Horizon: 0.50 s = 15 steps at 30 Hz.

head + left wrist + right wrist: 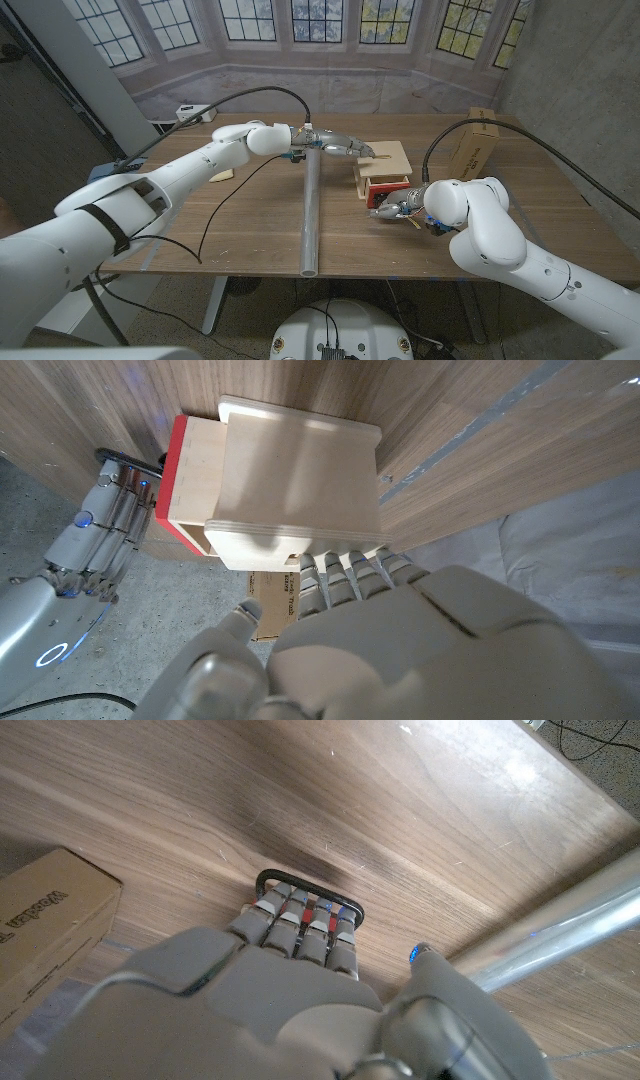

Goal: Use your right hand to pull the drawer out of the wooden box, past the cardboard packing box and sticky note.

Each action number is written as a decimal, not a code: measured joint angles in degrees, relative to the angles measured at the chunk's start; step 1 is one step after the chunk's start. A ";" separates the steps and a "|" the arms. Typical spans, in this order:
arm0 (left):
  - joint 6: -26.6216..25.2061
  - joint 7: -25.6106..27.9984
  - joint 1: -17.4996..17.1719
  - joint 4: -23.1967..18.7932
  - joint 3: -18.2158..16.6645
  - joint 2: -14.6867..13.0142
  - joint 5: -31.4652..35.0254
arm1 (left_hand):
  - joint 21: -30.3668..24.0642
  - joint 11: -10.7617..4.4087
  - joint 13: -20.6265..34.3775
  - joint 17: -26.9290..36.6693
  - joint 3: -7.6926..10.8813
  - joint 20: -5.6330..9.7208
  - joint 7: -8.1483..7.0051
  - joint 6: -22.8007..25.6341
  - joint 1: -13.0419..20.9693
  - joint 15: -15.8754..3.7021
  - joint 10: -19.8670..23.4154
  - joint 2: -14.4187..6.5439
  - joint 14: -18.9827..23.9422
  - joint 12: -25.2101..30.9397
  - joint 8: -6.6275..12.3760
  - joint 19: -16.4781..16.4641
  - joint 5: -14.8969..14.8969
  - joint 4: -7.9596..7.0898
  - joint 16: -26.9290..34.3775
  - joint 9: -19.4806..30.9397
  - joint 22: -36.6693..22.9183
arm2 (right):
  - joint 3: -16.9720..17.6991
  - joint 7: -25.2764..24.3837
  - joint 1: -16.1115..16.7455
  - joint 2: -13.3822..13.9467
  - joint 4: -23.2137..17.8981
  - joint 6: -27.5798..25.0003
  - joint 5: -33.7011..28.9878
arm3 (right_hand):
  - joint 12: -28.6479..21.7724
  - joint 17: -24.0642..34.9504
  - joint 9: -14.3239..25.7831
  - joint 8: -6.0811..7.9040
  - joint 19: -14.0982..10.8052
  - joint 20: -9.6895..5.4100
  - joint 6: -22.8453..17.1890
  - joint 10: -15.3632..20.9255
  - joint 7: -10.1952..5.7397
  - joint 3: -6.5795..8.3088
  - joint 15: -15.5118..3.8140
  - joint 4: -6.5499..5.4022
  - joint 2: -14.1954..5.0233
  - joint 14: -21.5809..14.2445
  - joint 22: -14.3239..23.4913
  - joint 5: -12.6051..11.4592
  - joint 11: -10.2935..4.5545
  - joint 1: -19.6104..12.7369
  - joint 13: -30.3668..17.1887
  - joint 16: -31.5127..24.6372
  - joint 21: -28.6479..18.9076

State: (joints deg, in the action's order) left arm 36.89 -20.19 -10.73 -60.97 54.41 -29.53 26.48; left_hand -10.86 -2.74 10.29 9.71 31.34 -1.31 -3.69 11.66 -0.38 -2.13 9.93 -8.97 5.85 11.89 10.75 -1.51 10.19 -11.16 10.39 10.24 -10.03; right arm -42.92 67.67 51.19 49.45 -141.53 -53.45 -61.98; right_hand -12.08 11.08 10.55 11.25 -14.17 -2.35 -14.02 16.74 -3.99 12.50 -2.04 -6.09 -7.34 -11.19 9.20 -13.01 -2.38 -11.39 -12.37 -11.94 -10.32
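Observation:
A pale wooden box point(386, 156) stands mid-table, and its drawer point(386, 185) with a red front sticks a little way out towards me. My right hand point(401, 209) hooks its fingers point(300, 925) through the drawer's black wire handle point(310, 882) and grips it. My left hand point(336, 146) reaches to the box from the left. Its straight fingertips point(345, 565) press on the edge of the box point(300, 470), thumb apart, holding nothing. In the left wrist view the red drawer front point(172, 470) and my right hand point(95, 545) lie left of the box.
A cardboard packing box point(472, 141) stands at the right of the wooden box. A long metal pipe point(311, 215) lies along the table to its left. A yellowish note point(222, 176) lies under my left arm, and a white power strip point(190, 113) lies far left.

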 measured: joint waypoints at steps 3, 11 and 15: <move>0.18 0.01 0.16 0.45 0.11 0.16 -0.03 | 0.00 0.00 0.00 0.00 0.00 0.00 0.00 0.00 0.00 0.00 0.00 0.00 0.00 0.00 0.00 0.00 0.00 0.00 -0.01 0.00 0.00 | -0.02 0.44 -0.01 0.08 -0.10 -0.28 -0.23 | 0.00 0.00 0.00 0.08 0.00 0.00 -0.03 0.26 0.03 0.01 0.00 0.01 0.00 0.00 0.00 0.00 -0.26 0.00 0.02 0.00 0.00; 0.63 0.16 0.44 1.47 0.34 0.48 -0.42 | 0.00 0.00 -0.01 0.01 -0.22 0.10 0.00 0.00 0.00 -0.33 0.00 0.00 0.32 0.00 0.00 0.10 0.00 -0.23 -0.08 0.04 0.00 | -0.11 1.85 -0.06 0.28 -0.32 -1.06 -0.84 | -0.24 -0.16 0.00 0.23 0.00 0.00 -0.32 0.37 0.32 0.17 -0.30 0.17 0.02 -0.30 -0.02 0.00 -0.26 0.02 -0.03 0.00 0.00; 0.69 0.17 0.51 1.89 0.41 0.55 -0.57 | 0.01 0.00 -0.05 0.01 -0.46 0.11 0.00 0.00 0.00 -0.32 0.00 0.00 0.32 0.00 0.00 0.11 0.00 0.01 0.03 0.05 0.01 | -0.10 2.87 0.01 0.37 -0.46 -1.69 -1.35 | -0.24 -0.16 0.00 0.23 0.00 0.00 -0.44 0.47 0.19 0.17 -0.30 0.17 0.23 -0.30 0.00 0.00 -0.17 0.23 -0.28 0.00 0.01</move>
State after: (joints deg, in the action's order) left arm 37.59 -20.02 -10.22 -59.08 54.82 -28.99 25.92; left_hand -10.85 -2.74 10.24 9.72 30.88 -1.20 -3.69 11.66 -0.38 -2.45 9.93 -8.97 6.17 11.89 10.74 -1.40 10.19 -11.15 10.42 10.29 -10.02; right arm -43.02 70.54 51.20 49.83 -141.99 -55.13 -63.33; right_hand -12.32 10.91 10.55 11.48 -14.17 -2.35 -14.46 17.20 -3.80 12.67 -2.34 -5.92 -7.11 -11.49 9.20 -13.01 -2.55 -11.16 -12.65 -11.94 -10.31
